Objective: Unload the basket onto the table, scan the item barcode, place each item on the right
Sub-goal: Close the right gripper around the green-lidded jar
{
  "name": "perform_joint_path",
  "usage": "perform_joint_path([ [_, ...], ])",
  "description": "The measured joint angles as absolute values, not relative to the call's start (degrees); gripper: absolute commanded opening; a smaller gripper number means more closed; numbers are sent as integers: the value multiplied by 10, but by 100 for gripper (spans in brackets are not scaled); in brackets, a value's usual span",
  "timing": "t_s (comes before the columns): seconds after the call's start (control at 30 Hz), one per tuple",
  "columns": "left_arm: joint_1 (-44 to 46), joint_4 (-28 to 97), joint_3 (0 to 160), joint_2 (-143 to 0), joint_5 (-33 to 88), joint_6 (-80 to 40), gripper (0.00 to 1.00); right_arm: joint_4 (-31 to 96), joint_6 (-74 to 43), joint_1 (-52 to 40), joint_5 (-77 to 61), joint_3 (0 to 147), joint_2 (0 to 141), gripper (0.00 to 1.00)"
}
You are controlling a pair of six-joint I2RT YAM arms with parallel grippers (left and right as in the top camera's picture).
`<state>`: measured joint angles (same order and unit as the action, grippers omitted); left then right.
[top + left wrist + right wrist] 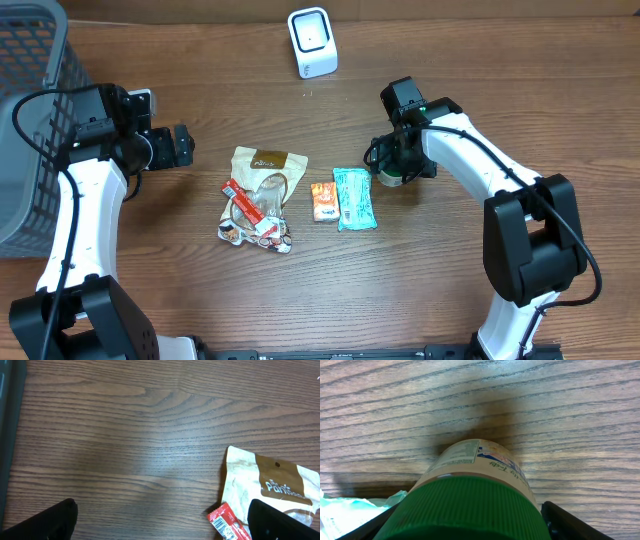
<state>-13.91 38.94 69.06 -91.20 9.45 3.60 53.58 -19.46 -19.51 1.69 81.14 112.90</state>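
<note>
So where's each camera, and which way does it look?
Overhead: above the table, looking straight down; both arms show.
Left wrist: on the left arm, facing down at the snack bag; its fingertips show.
Right wrist: on the right arm, facing the jar; fingers flank its green lid.
Shared: overhead and left wrist both see that bag.
</note>
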Motion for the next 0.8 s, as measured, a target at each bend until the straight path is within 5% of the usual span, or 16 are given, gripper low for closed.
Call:
perform_joint_path([
  [0.8,-139,389,691,-912,95,36,100,532,-194,-195,17,811,1131,86],
])
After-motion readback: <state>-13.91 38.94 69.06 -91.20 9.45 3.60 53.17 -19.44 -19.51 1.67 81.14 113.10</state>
